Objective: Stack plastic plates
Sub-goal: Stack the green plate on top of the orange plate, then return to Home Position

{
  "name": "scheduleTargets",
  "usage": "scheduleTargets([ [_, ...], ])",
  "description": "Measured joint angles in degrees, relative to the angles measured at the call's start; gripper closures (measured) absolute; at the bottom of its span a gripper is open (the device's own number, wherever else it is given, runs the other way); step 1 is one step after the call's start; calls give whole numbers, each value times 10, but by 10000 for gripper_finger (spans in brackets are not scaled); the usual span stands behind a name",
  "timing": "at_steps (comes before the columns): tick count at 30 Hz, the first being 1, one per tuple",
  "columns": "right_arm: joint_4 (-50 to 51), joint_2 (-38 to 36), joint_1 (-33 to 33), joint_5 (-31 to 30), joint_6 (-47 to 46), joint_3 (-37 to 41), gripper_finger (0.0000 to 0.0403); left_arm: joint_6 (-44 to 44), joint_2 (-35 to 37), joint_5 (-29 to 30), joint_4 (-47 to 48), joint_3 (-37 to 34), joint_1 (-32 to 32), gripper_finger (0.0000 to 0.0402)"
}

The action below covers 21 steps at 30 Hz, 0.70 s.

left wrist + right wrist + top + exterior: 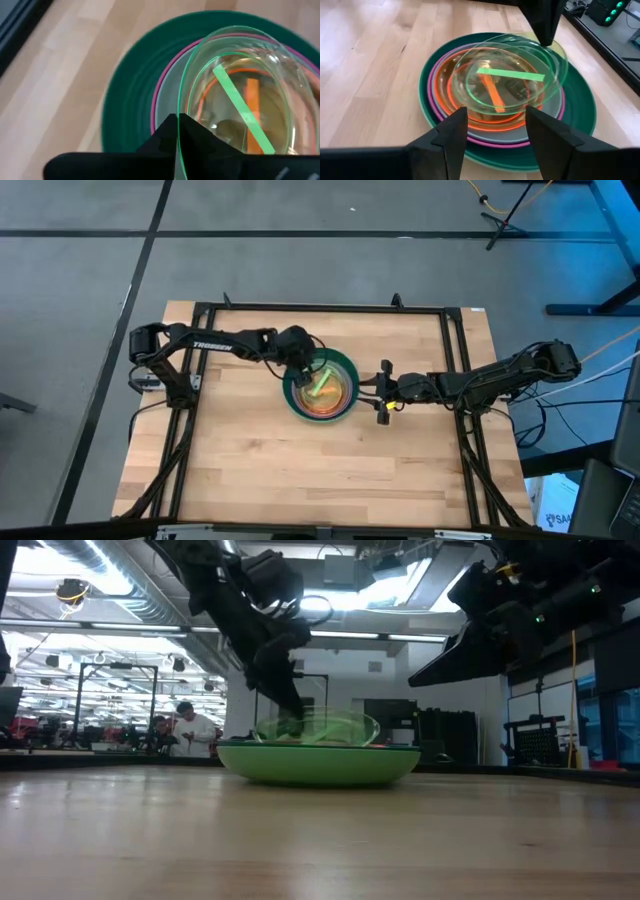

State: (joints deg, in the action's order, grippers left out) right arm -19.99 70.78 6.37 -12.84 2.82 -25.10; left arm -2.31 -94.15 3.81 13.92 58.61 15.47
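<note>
Stack of round plastic plates (345, 412) at table centre.
Left gripper (301, 372) pinching translucent lime plate (512, 75) rim at 10 o'clock; right gripper (495, 131) spread open at 3 o'clock.

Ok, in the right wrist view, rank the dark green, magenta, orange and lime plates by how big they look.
Largest to smallest:
1. dark green plate
2. magenta plate
3. orange plate
4. lime plate, held tilted in the left gripper, so its spot against the orange one is unsure.
</note>
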Motion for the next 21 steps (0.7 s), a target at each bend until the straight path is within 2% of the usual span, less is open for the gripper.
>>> scheduleTargets([
  [4,0,0,0,0,-5,0,210,-1,0,-24,-9,0,-2,362],
  [11,1,0,0,-7,-17,0,210,4,9,-26,10,-1,0,309],
  [17,11,-23,1,-10,-24,0,210,55,58,-26,23,-7,-16,311],
  [21,43,-88,0,-5,-8,2,210,73,106,-36,-67,-71,-39,324],
])
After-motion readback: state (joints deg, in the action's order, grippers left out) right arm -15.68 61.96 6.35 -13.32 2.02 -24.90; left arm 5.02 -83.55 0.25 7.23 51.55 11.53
